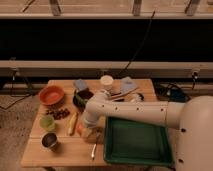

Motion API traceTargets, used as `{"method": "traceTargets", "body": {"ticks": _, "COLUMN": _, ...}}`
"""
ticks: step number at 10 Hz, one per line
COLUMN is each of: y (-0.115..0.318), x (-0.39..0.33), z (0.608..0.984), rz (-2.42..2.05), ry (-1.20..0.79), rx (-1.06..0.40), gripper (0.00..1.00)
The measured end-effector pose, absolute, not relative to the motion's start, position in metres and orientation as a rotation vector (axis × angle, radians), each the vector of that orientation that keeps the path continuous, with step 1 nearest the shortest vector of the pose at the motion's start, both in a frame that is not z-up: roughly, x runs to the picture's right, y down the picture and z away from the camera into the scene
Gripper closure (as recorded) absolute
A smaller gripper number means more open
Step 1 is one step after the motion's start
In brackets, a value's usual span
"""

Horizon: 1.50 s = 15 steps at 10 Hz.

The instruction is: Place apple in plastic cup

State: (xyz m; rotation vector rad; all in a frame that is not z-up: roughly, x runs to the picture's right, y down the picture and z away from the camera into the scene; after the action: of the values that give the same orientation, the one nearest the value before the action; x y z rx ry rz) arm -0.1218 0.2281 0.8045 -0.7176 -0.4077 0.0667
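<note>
The apple is a small orange-red fruit on the wooden table, right of a banana. My gripper is at the end of the white arm, low over the table and right against the apple, partly covering it. The plastic cup is light green and stands upright near the table's left edge, about two apple widths left of the gripper, with the banana between them. I see nothing in the cup.
A dark metal cup stands at front left. An orange-red bowl, grapes, a dark bowl, a white cup and blue cloths lie behind. A green tray fills the front right. A utensil lies beside it.
</note>
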Motion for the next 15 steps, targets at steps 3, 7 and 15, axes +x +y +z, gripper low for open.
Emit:
{"method": "traceTargets", "body": {"ticks": 3, "y": 0.225, "x": -0.132, "z": 0.806, "rz": 0.073, "ry": -0.432, "rx": -0.719, "gripper": 0.99}}
{"method": "traceTargets", "body": {"ticks": 7, "y": 0.178, "x": -0.168, "z": 0.779, "rz": -0.004, "ry": -0.48, "rx": -0.673, "gripper": 1.0}}
{"method": "traceTargets", "body": {"ticks": 15, "y": 0.134, "x": -0.216, "z": 0.74, "rz": -0.112, "ry": -0.552, "rx": -0.614, "gripper": 1.0}}
